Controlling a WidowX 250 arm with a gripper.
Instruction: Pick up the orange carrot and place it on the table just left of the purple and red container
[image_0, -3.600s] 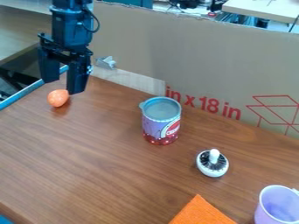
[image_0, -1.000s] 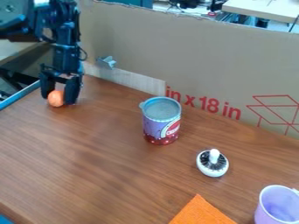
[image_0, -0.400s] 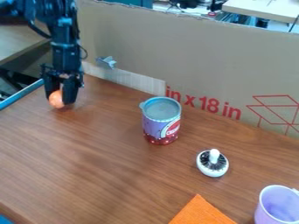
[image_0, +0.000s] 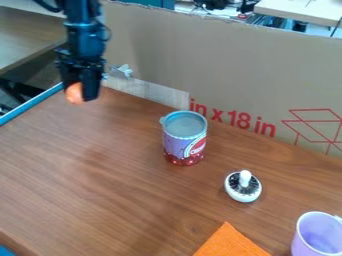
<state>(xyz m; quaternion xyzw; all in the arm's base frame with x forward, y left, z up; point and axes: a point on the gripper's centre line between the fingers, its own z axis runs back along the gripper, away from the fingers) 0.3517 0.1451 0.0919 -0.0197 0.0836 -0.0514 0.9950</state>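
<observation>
Brown wood grain ran across the tabletop (image_0: 100, 195) below the gripper (image_0: 80, 94), and a tall sheet of cardboard (image_0: 220, 65) with red print stood behind the work surface, stretching away to the gripper's right as I looked on. The black gripper hung near the table's far left corner, pointing down, its fingers closed around an orange toy egg (image_0: 73, 94). That egg sat low between the fingertips, bulging out on the side nearest me (it was about the only bright spot against all that black). A blue strip (image_0: 27, 108) edged the table just left of the gripper, and a crumpled silvery scrap (image_0: 121, 71) clung to the cardboard just to its right.

Well to the right of the gripper and nearer me stood a can (image_0: 184, 139), upright, with a purple and red label and a greyish lid. Farther off along that same slant lay a round white brush (image_0: 244, 192) with dark bristles and a white knob on top. Farthest from the gripper were an orange cloth (image_0: 228, 243) and, beside it, a light purple cup (image_0: 317, 236).
</observation>
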